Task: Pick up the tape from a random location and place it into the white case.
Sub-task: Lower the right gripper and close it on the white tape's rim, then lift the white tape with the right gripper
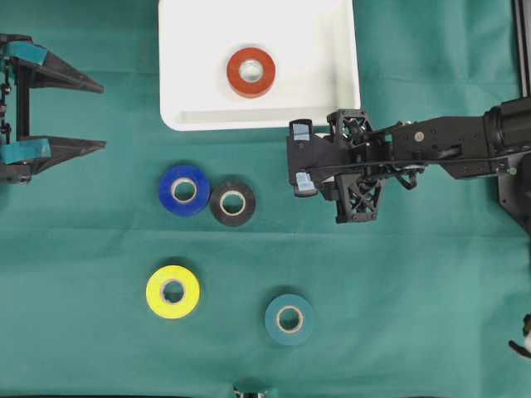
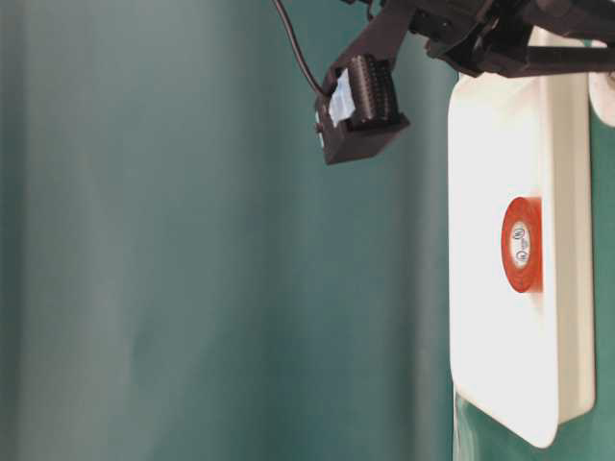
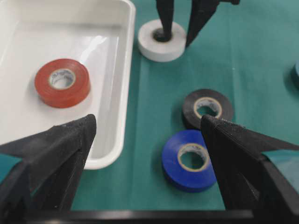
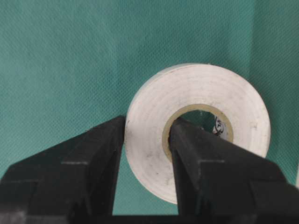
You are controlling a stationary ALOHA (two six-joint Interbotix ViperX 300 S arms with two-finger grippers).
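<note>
Green cloth table point(image 1: 415, 274), white case point(image 1: 332, 50) at the far edge with a red roll point(image 1: 250, 72) already lying flat inside. My right gripper point(image 4: 147, 154) is clamped on the white tape point(image 4: 154, 121): one finger down the core hole, the other on the outer wall, pinching through the wall so the roll can't slip out sideways. The white tape looks like it sits on the cloth just beside the case's near rim, can't tell if it's lifted yet. Left gripper point(image 3: 147, 163) is spread wide, holding nothing, parked out of the way. Blue roll point(image 1: 183, 190) and black roll point(image 1: 232, 202) touch each other; yellow roll point(image 1: 172, 292) and teal roll point(image 1: 289, 319) lie apart, nearer me. Next, I'd guess: lift, carry over the rim.
</note>
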